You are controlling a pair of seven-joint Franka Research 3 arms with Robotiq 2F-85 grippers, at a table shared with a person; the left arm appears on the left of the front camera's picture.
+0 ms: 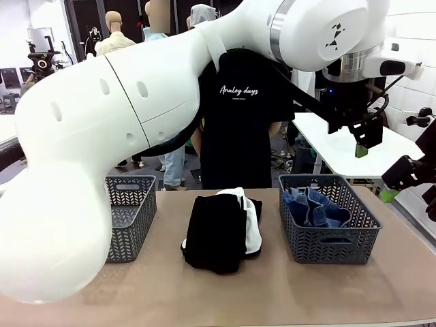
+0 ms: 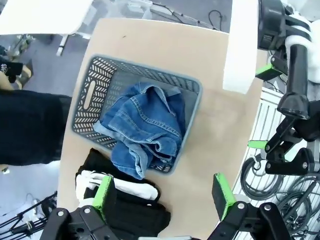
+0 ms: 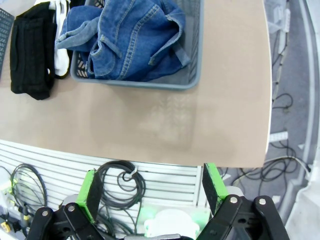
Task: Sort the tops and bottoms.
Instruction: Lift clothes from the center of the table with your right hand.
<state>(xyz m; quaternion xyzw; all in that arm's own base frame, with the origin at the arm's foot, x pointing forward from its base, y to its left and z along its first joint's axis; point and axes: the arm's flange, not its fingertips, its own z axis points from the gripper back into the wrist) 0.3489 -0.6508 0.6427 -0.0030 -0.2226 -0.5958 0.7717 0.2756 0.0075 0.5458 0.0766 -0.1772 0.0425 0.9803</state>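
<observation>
Both open: L hand [image 2: 162, 195] high over denim piece [image 2: 145, 125] in basket [image 2: 107, 67]; R hand [image 3: 151, 187] beyond table [image 3: 150, 120] edge.

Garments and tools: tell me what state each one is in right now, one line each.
left tool, open, holding nothing
right tool, open, holding nothing
denim piece, crumpled inside the right-hand basket
black pieces, folded, piled on the table
white piece, folded, sandwiched in that pile
</observation>
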